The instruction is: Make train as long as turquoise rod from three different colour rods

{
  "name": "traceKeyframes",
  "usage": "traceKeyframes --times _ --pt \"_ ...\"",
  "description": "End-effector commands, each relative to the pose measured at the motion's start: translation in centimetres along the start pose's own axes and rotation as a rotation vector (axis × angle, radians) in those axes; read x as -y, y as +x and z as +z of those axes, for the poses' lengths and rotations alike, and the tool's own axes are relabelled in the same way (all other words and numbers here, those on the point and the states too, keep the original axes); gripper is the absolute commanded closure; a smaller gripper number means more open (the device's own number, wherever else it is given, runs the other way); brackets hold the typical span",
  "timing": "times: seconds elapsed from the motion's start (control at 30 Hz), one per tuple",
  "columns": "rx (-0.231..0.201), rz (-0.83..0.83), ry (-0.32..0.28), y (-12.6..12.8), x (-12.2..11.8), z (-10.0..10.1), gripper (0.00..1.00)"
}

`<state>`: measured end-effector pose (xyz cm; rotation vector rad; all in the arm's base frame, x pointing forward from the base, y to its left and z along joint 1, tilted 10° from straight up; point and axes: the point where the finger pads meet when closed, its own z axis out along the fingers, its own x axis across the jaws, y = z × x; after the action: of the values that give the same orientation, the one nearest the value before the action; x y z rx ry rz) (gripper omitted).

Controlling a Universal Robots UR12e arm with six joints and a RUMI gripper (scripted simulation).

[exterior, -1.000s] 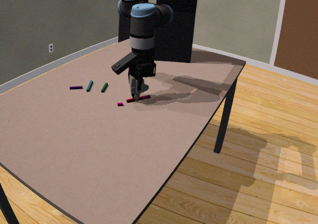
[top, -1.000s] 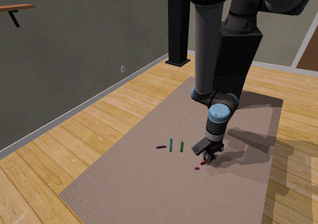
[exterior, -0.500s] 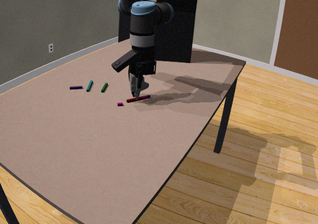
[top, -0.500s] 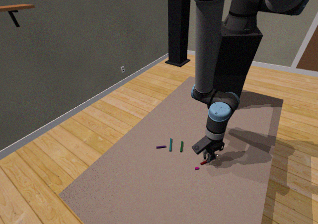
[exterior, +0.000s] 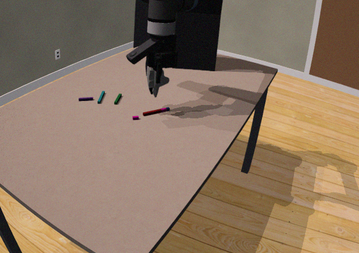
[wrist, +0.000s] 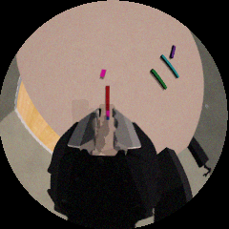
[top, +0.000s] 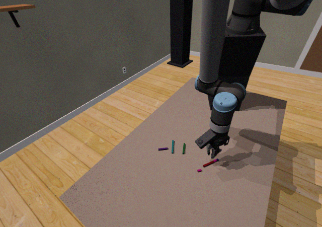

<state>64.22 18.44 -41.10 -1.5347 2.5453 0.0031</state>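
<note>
Across the matte pinkish-brown tabletop point(top: 145, 188) point(exterior: 95, 163) point(wrist: 62, 52): square-sided red rod point(top: 209, 163) point(exterior: 151, 111) point(wrist: 107, 97), short magenta rod point(top: 215, 160) point(exterior: 164, 109) point(wrist: 108, 114), tiny blue rod point(top: 217, 159) point(exterior: 168, 109) point(wrist: 108, 117), end to end, joints too small to judge; turquoise rod point(top: 172, 146) point(exterior: 101, 97) point(wrist: 170, 66) well apart. Black-and-grey gripper point(top: 213, 155) point(exterior: 153, 94) point(wrist: 106, 109) above, fingers slightly apart, holding nothing.

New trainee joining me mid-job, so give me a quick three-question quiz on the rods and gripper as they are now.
1. Multiple choice: which rod sits in the middle of the three-rod train? A) blue B) magenta C) red
2. True or false: the gripper is holding the green rod.
3. Fill in: of the turquoise rod's two nearest neighbours, one is green and the other is ____.

Key: 1 B; 2 false; 3 purple.
</note>
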Motion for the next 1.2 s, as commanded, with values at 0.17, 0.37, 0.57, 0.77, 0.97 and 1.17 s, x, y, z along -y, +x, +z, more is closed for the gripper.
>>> traceKeyframes --times 0.17,0.37,0.57,0.77,0.97,1.17 --pt "0.0 0.0 0.001 0.0 0.0 -2.0 0.86" --pt "0.0 0.0 0.001 0.0 0.0 -2.1 0.0" --pt "0.0 0.0 0.001 0.0 0.0 -2.1 0.0" --pt "0.0 0.0 0.001 0.0 0.0 -2.1 0.0" --pt "0.0 0.0 0.001 0.0 0.0 -2.1 0.0" --pt "0.0 0.0 0.001 0.0 0.0 -2.9 0.0"
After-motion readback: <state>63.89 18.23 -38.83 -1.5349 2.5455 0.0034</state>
